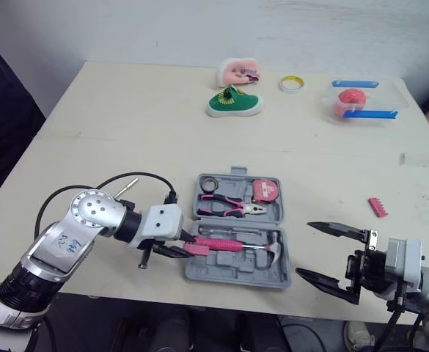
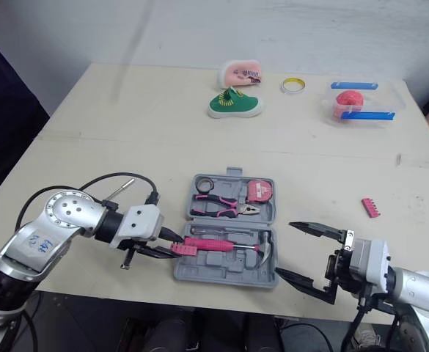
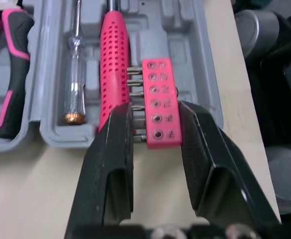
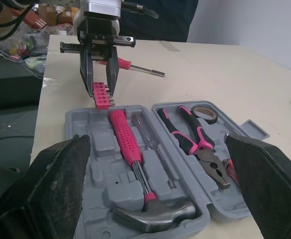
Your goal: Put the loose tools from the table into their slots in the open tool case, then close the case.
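While the left hand (image 3: 155, 119) clamps the pink bit holder (image 3: 157, 94) at the left edge of the tool case (image 1: 236, 279), lower centre, the right hand (image 1: 304, 249) gapes wide, lower right; next move, probably: align holder with its slot, release.

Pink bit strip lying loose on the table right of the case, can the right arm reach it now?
Probably yes. The loose bit strip lies on bare table, nothing around it; the right gripper is open and empty, though it points at the tool case and must turn.
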Robot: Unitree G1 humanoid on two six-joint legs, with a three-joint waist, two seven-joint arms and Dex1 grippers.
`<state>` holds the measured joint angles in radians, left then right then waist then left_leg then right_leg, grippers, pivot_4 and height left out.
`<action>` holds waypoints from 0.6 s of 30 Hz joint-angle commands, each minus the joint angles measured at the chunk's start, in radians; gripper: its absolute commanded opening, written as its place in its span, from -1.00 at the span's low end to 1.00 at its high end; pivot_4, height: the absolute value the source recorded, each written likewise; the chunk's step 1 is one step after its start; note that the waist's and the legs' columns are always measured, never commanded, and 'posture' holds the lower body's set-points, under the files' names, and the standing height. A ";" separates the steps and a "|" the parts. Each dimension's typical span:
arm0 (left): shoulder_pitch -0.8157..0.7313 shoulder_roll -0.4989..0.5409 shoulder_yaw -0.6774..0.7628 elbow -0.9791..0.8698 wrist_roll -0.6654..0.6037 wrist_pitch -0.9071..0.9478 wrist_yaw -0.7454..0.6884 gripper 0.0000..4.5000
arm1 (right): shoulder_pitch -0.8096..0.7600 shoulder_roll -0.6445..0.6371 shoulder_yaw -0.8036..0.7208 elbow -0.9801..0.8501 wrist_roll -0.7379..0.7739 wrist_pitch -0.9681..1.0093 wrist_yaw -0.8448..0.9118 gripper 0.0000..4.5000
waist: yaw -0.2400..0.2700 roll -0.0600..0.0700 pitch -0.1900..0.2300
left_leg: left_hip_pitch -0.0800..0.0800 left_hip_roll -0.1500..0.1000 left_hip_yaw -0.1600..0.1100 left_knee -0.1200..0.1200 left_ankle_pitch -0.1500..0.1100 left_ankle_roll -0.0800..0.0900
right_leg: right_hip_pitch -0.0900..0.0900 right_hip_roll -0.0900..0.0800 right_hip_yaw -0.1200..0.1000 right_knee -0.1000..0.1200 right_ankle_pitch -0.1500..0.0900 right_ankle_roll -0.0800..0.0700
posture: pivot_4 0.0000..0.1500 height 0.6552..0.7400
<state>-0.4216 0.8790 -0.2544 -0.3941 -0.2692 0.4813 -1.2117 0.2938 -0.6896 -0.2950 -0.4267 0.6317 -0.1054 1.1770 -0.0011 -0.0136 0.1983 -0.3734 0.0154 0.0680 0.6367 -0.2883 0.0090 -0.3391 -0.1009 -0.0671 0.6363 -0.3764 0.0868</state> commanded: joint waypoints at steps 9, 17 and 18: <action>-0.035 -0.036 -0.145 -0.063 0.145 0.103 0.094 -0.71 | 0.003 0.039 0.024 0.015 -0.036 -0.055 0.011 1.00 | 0.000 0.000 0.000 | 0.000 0.000 0.000 0.000 0.000 0.000 | 0.000 0.000 0.000 0.000 0.000 0.000 | 1.00 1.00; -0.057 -0.051 -0.204 -0.074 0.193 0.170 0.108 -0.71 | 0.001 0.044 0.030 0.007 -0.042 -0.053 -0.003 1.00 | 0.001 0.000 0.000 | 0.000 0.000 0.000 0.000 0.000 0.000 | 0.000 0.000 0.000 0.000 0.000 0.000 | 1.00 1.00; -0.057 -0.053 -0.204 -0.076 0.194 0.174 0.112 -0.71 | 0.001 0.044 0.030 0.006 -0.042 -0.052 -0.004 1.00 | 0.001 0.000 0.000 | 0.000 0.000 0.000 0.000 0.000 0.000 | 0.000 0.000 0.000 0.001 0.000 0.000 | 1.00 1.00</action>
<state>-0.4756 0.8296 -0.4399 -0.4590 -0.1004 0.6378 -1.1140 0.2939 -0.6529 -0.2667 -0.3999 0.5799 -0.1490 1.1769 -0.0001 -0.0136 0.1982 -0.3731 0.0154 0.0678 0.6371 -0.2881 0.0091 -0.3387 -0.1006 -0.0670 0.6368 -0.3764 0.0867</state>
